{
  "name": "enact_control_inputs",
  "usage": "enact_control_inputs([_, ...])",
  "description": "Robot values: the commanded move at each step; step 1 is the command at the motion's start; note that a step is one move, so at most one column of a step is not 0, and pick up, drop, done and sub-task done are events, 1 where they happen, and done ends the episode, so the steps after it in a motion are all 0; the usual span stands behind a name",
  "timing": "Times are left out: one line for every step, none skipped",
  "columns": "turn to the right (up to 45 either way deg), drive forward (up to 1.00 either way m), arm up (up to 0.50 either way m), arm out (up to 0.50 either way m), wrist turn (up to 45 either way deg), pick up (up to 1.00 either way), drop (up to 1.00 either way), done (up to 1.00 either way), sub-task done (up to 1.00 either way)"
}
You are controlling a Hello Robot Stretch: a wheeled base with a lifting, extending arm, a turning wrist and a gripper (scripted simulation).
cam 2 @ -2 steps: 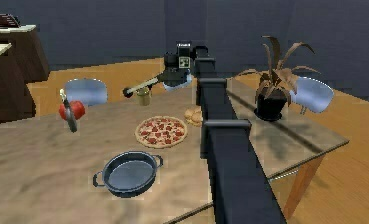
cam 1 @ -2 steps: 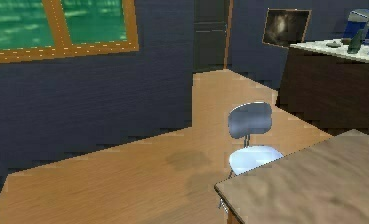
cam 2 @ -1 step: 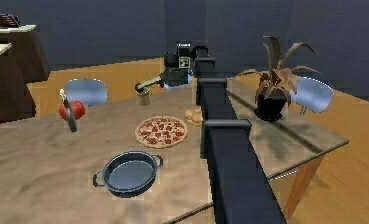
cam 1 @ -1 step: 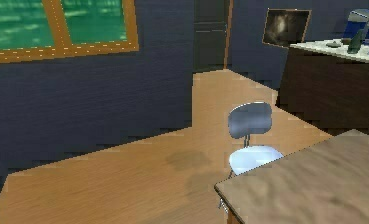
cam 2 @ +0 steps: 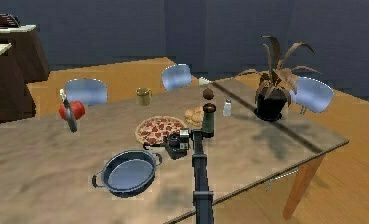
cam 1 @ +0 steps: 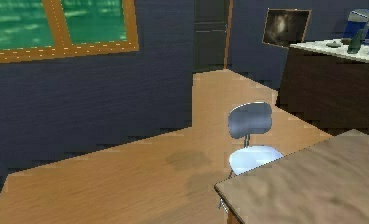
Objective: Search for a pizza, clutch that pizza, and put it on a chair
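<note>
A round pizza with dark toppings lies flat on the wooden table, near its middle. My arm rises from the bottom edge, and the gripper sits at the pizza's near right rim. I cannot tell whether it holds anything or touches the pizza. Three blue-grey chairs stand along the table's far side: one at the left, one in the middle, one at the right. In the forward view a grey chair stands beside the table's corner.
A dark blue pan lies left of the arm. A red object, a small jar, a dark bottle, a shaker and a potted plant stand on the table. A counter lines the right wall.
</note>
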Motion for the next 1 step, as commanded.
enact_control_inputs([0.0, 0.0, 0.0, 0.0, 0.0, 1.0, 0.0, 0.0, 0.0])
